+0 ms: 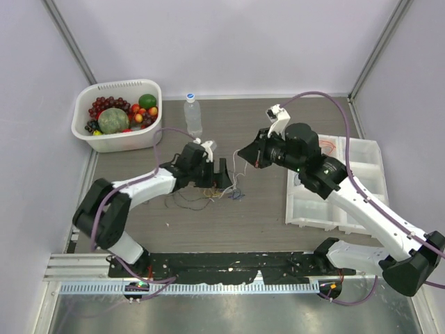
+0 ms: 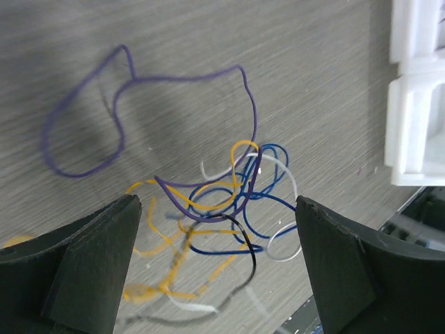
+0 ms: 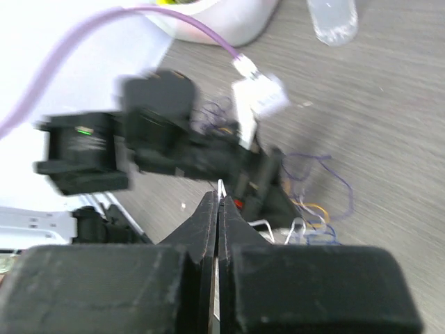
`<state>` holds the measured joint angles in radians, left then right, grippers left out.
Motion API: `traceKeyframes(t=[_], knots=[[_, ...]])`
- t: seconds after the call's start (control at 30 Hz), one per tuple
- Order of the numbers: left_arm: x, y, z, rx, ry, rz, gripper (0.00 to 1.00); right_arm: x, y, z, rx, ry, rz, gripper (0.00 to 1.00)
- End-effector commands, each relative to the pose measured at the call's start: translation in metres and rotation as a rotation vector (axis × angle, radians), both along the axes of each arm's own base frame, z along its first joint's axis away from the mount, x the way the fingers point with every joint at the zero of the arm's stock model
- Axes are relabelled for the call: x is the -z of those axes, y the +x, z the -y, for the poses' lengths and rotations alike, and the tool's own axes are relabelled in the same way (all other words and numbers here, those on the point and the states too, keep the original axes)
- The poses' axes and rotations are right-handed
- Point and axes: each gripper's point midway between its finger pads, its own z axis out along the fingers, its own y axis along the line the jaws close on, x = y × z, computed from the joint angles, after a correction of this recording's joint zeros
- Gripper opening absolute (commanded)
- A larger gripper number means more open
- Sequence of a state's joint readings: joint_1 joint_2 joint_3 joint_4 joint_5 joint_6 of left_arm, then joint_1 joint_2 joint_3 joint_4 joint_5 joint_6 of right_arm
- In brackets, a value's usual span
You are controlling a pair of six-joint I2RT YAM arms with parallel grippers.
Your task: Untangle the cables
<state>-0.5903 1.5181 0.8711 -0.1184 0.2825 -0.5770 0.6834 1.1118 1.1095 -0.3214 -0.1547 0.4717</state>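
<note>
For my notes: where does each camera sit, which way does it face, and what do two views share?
Top external: above and behind, looking down at the table; left arm and right arm show.
Left wrist: on the left arm, looking down at the cables; open left gripper shows.
Right wrist: on the right arm, facing the left arm; right gripper shut on white cable.
Shared: both wrist views show the cables.

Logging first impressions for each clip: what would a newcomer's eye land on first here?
The tangle of thin coloured cables at mid-table, where the grippers meet: the left gripper stands open astride the knot, and the right gripper is pinched shut on what looks like a white wire. Next come the basket of fruit in the far left corner, a water bottle beside it, and the white tray on the right.
</note>
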Motion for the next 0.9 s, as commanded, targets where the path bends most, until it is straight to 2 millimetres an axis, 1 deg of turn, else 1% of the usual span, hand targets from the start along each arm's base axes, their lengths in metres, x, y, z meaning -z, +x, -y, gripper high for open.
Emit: traceKeyframes(t=[0.0,0.03,0.07,0.13,0.17,0.2,0.23,0.27,0.3,0.33,0.37,0.4,0.43,0.47,0.5,0.57,0.6,0.67,0.7,0.73,0.77,0.8,0.83,0.87], knots=[[0.021,0.001,0.036,0.07,-0.018,-0.002,0.97,-0.093,-0.013,-0.015,-0.097,0.192,0.14,0.01],[0.034,0.003,0.034,0.056,0.011,-0.019,0.96,-0.103,-0.014,-0.016,-0.107,0.209,0.154,0.01],[0.047,0.007,0.028,0.024,0.054,-0.029,0.94,-0.109,-0.017,-0.017,-0.124,0.209,0.159,0.01],[0.066,0.012,0.012,-0.032,0.14,-0.053,0.9,-0.165,-0.025,-0.006,-0.12,0.241,0.262,0.01],[0.07,0.013,0.005,-0.051,0.164,-0.051,0.9,-0.177,-0.026,-0.001,-0.116,0.223,0.299,0.01],[0.071,0.013,-0.002,-0.073,0.179,-0.048,0.9,-0.212,-0.033,0.013,-0.086,0.23,0.377,0.01],[0.071,0.013,-0.01,-0.097,0.191,-0.035,0.9,-0.226,-0.033,0.023,-0.044,0.228,0.404,0.01],[0.068,0.015,-0.016,-0.118,0.194,-0.018,0.9,-0.258,-0.045,0.039,-0.02,0.244,0.478,0.01],[0.067,0.014,-0.023,-0.136,0.204,-0.006,0.9,-0.275,-0.048,0.052,0.023,0.258,0.517,0.01],[0.066,0.014,-0.029,-0.152,0.214,0.009,0.9,-0.301,-0.061,0.067,0.046,0.286,0.583,0.01],[0.064,0.014,-0.034,-0.161,0.223,0.019,0.9,-0.312,-0.065,0.076,0.072,0.301,0.611,0.01],[0.063,0.012,-0.038,-0.163,0.23,0.021,0.9,-0.328,-0.073,0.086,0.088,0.329,0.655,0.01],[0.064,0.01,-0.041,-0.16,0.235,0.022,0.9,-0.334,-0.077,0.092,0.104,0.341,0.675,0.01],[0.063,0.013,-0.049,-0.184,0.258,0.034,0.89,-0.338,-0.08,0.096,0.113,0.354,0.696,0.01],[0.063,0.012,-0.053,-0.195,0.265,0.036,0.89,-0.34,-0.078,0.099,0.135,0.357,0.701,0.01],[0.059,0.012,-0.062,-0.215,0.271,0.052,0.89,-0.326,-0.065,0.095,0.16,0.32,0.673,0.01],[0.058,0.011,-0.066,-0.222,0.278,0.055,0.89,-0.318,-0.056,0.097,0.196,0.296,0.655,0.01],[0.045,0.011,-0.072,-0.224,0.276,0.083,0.89,-0.304,-0.043,0.097,0.234,0.247,0.623,0.01],[0.032,0.012,-0.073,-0.222,0.259,0.116,0.89,-0.294,-0.036,0.095,0.244,0.211,0.605,0.01],[0.023,0.01,-0.074,-0.219,0.248,0.134,0.89,-0.286,-0.03,0.098,0.279,0.188,0.588,0.01],[0.01,0.009,-0.073,-0.213,0.228,0.16,0.89,-0.27,-0.023,0.099,0.301,0.144,0.559,0.01],[-0.003,0.008,-0.073,-0.211,0.206,0.185,0.9,-0.261,-0.017,0.105,0.343,0.115,0.544,0.01],[-0.015,0.006,-0.072,-0.204,0.18,0.205,0.91,-0.239,-0.01,0.107,0.365,0.063,0.507,0.01],[-0.029,0.005,-0.07,-0.198,0.147,0.231,0.93,-0.229,-0.008,0.119,0.424,0.036,0.488,0.01]])
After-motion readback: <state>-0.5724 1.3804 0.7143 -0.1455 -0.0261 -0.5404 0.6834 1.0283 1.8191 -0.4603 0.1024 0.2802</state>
